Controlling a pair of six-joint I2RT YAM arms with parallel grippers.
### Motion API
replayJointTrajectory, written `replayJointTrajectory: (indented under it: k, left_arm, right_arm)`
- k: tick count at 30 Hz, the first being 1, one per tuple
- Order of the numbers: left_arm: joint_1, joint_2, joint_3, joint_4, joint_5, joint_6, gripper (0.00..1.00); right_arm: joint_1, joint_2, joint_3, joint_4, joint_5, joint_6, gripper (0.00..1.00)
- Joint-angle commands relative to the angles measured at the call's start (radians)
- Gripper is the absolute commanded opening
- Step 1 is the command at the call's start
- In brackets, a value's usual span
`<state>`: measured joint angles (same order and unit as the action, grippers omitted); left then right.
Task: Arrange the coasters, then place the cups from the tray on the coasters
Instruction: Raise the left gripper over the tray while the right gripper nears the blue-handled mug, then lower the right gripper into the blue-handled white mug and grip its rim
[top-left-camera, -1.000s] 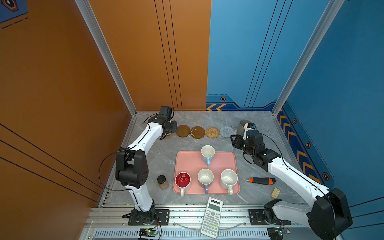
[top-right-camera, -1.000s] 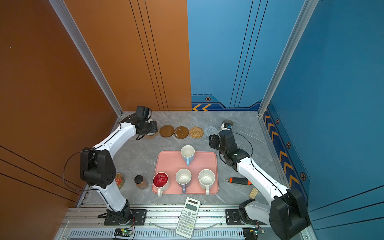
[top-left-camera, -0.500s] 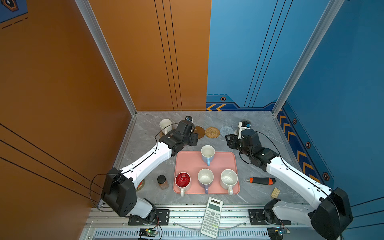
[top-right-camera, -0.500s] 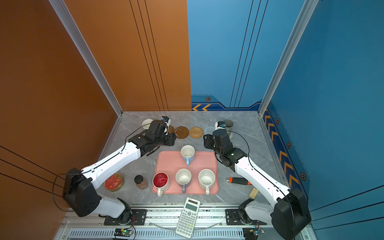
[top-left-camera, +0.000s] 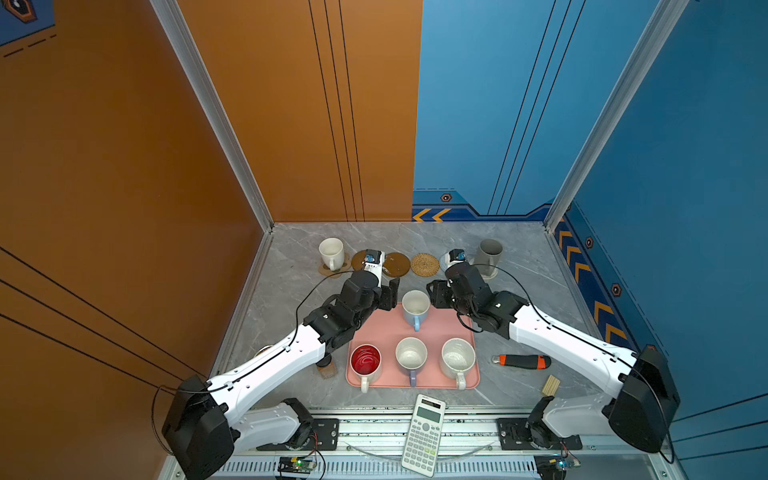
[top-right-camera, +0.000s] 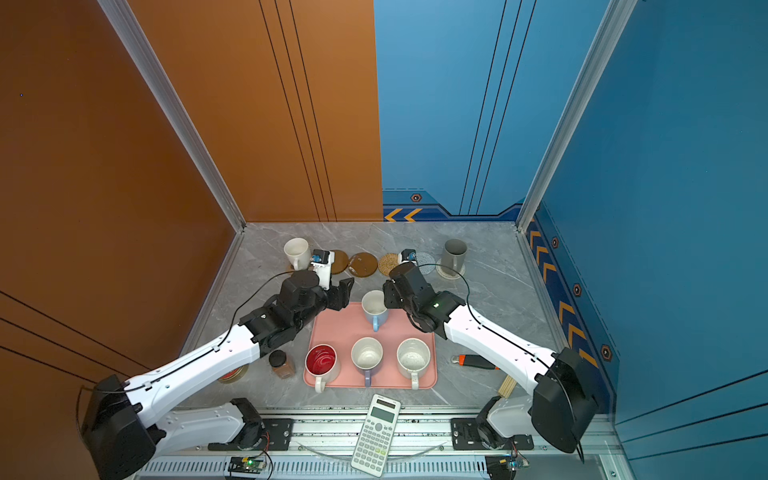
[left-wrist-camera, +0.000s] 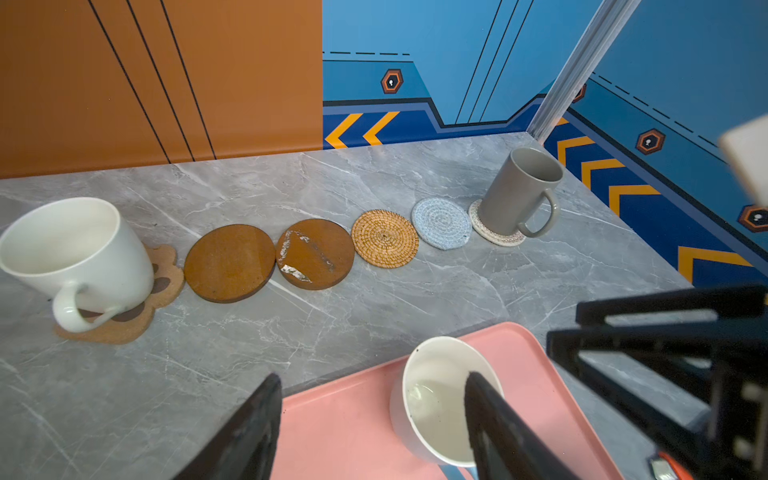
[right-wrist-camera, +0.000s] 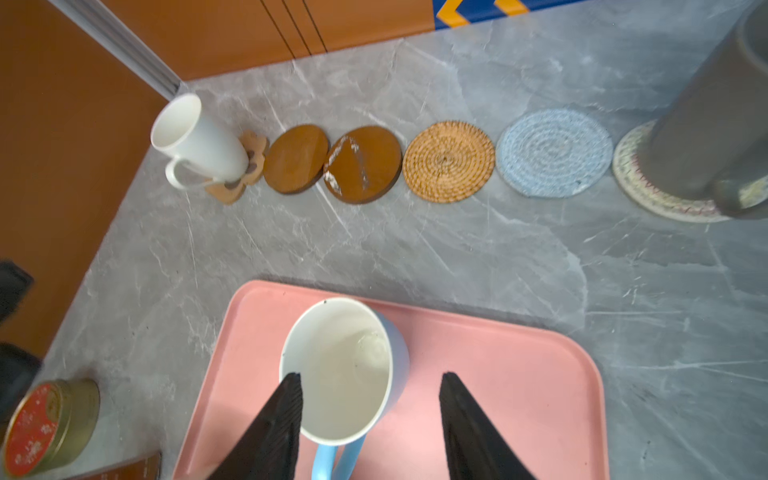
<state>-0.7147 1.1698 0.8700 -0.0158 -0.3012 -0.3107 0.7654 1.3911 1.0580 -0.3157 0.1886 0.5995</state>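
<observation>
**Back row.** The white mug (top-left-camera: 331, 251) is standing on the paw-shaped coaster (left-wrist-camera: 166, 266). Beside it, the two brown discs (left-wrist-camera: 229, 262) (left-wrist-camera: 316, 253), the rattan round (left-wrist-camera: 385, 237) and the grey-blue knitted round (left-wrist-camera: 441, 223) are lying bare in a line. The grey mug (left-wrist-camera: 515, 193) is occupying the whitish woven round (left-wrist-camera: 494, 235). The coaster arrangement is judged complete, with two cups delivered.

**Tray.** The left gripper (left-wrist-camera: 372, 380) is hovering at the far left corner of the pink tray (top-left-camera: 382, 332), jaws spread and holding nothing. The light blue mug (top-left-camera: 415, 307) is standing upright just beside it at the far edge of the tray. The right gripper (right-wrist-camera: 370, 374) is hovering on the mug's other side, jaws spread, with its fingers still above the rim.

**Step in hand.** The third cup pickup is being set up. Both grippers are crowding one mug, so the next move is calling for one arm to yield. The other should close on the mug wall, lift it clear of the rim and carry it to a bare coaster.

The red-inside mug (top-left-camera: 365, 360), lavender mug (top-left-camera: 410, 356) and speckled cream mug (top-left-camera: 458, 359) are waiting in the near row.
</observation>
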Motion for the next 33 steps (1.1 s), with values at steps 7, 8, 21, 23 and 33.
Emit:
replayJointTrajectory:
  k: [7, 8, 21, 23, 33]
  left_arm:
    - [-0.002, -0.090, -0.058, 0.027, -0.141, 0.034, 0.72]
    - [-0.002, -0.097, -0.061, 0.027, -0.146, 0.038, 0.72]
    - [0.018, -0.148, -0.091, -0.025, -0.200, 0.070, 0.74]
    - [0.022, -0.154, -0.094, -0.031, -0.203, 0.070, 0.74]
    - [0.035, -0.173, -0.108, -0.042, -0.202, 0.070, 0.75]
  right_arm:
    - [0.078, 0.061, 0.088, -0.101, 0.076, 0.000, 0.54]
    - [0.084, 0.063, 0.091, -0.109, 0.084, 0.001, 0.54]
    - [0.178, 0.073, 0.115, -0.225, 0.153, 0.021, 0.57]
    - [0.189, 0.071, 0.111, -0.239, 0.159, 0.028, 0.57]
    - [0.221, 0.061, 0.071, -0.262, 0.139, 0.083, 0.58]
